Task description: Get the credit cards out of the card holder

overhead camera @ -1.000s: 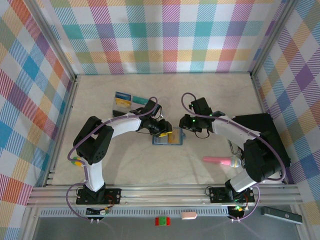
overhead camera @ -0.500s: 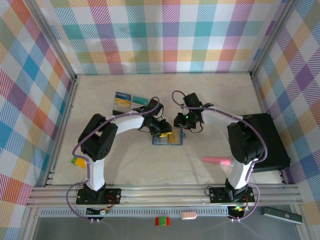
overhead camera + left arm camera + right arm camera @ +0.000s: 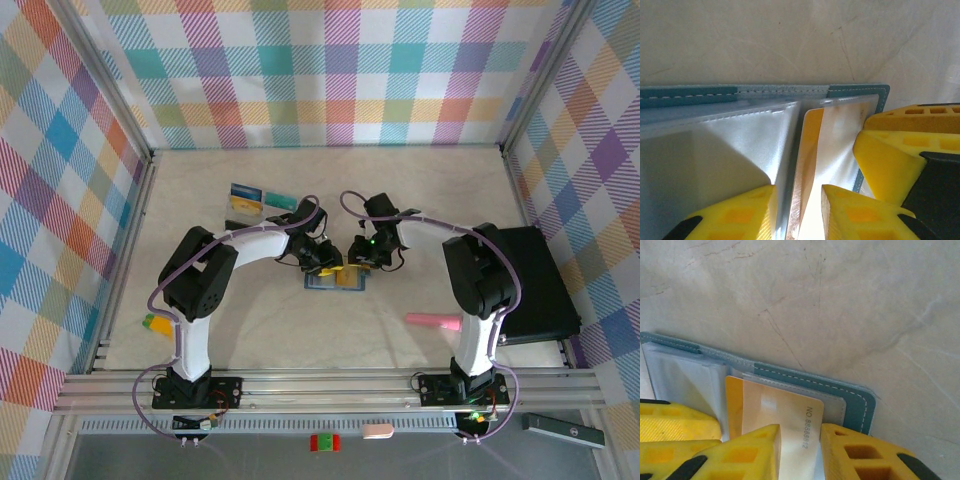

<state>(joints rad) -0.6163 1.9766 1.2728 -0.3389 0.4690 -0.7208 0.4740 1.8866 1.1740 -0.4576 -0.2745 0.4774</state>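
Observation:
The teal card holder [image 3: 335, 279] lies open on the table's middle, its clear sleeves [image 3: 725, 145] spread. A yellow credit card [image 3: 785, 415] printed with a number sticks out of a sleeve. My left gripper [image 3: 328, 260] comes at the holder from the left. Its yellow fingers [image 3: 735, 212] stand slightly apart on either side of the yellow card's [image 3: 810, 150] edge, not touching it. My right gripper [image 3: 363, 262] is at the holder's right end, open, its fingers [image 3: 860, 455] astride the card's free end. More cards [image 3: 258, 199] lie at the back left.
A big black box [image 3: 540, 285] sits at the right under the right arm. A pink object [image 3: 432, 321] lies to the left of it. A yellow and green block [image 3: 155, 323] rests by the left arm's elbow. Plaid walls close off three sides.
My right gripper has swung left and come down onto the holder's right end. The left gripper has stayed at the holder. The pink object now lies partly hidden by the right arm.

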